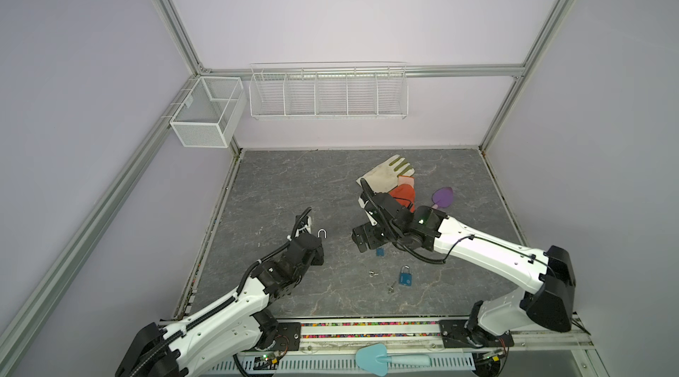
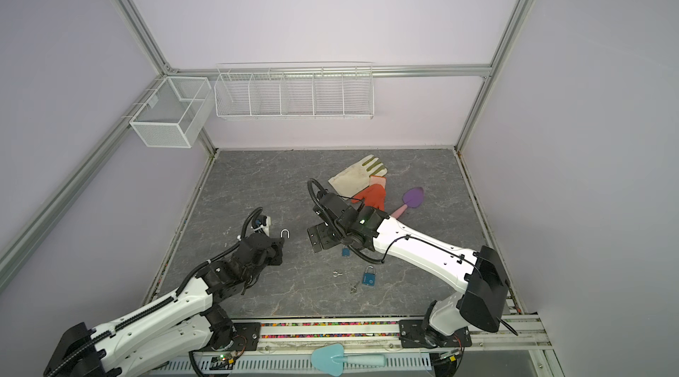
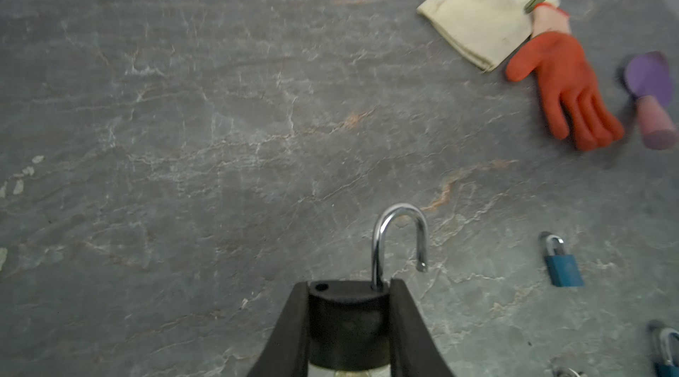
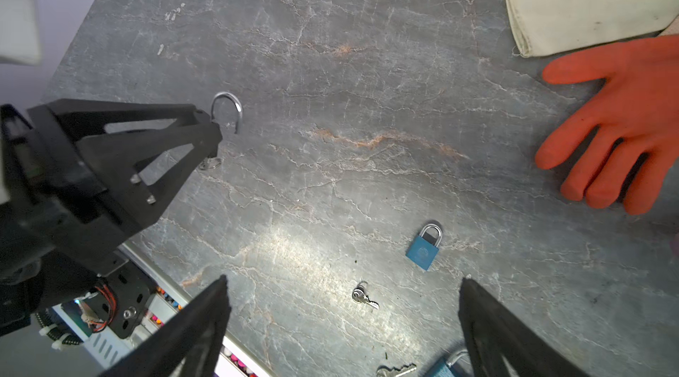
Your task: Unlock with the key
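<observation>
Black padlock (image 3: 347,320), shackle (image 3: 375,246) open, clamped in left jaws, key (image 4: 210,164) seemingly inserted; right jaws wide apart.

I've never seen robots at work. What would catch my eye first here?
Probably the black padlock clamped in the left arm's jaws, left of the middle of the table, its silver shackle standing open. Next, the bright orange glove lying against a cream glove toward the back right, beside a purple trowel. Near the right arm's wide-open jaws lie a blue padlock and loose keys.
</observation>
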Robot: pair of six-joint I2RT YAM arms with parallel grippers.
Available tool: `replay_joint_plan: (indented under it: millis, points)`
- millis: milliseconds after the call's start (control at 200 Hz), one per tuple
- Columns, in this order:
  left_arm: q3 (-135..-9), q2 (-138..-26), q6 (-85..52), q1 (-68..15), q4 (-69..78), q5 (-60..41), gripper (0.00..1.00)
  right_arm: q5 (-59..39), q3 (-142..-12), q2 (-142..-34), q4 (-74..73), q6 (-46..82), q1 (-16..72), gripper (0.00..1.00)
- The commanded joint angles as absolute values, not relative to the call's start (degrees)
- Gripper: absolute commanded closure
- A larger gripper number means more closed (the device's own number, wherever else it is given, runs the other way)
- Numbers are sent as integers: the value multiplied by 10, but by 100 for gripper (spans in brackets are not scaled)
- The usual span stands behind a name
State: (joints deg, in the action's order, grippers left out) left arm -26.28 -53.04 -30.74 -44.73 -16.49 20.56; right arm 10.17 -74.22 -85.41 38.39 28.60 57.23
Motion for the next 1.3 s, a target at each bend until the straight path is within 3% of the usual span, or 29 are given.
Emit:
replay_joint_plan:
  millis: [0,390,1094,1294]
  points:
    - [-323,-592,-325,-430,-209,164,100,101,-731,-854,342,332,566,2]
    - [-387,-767,-342,-365,-225,129,100,104,-698,-835,359,354,531,2]
    - [-432,-877,-368,-352,-274,163,100,104,-671,-836,359,350,524,2]
    - [-438,-874,-369,-352,-292,158,75,112,-683,-834,379,338,524,2]
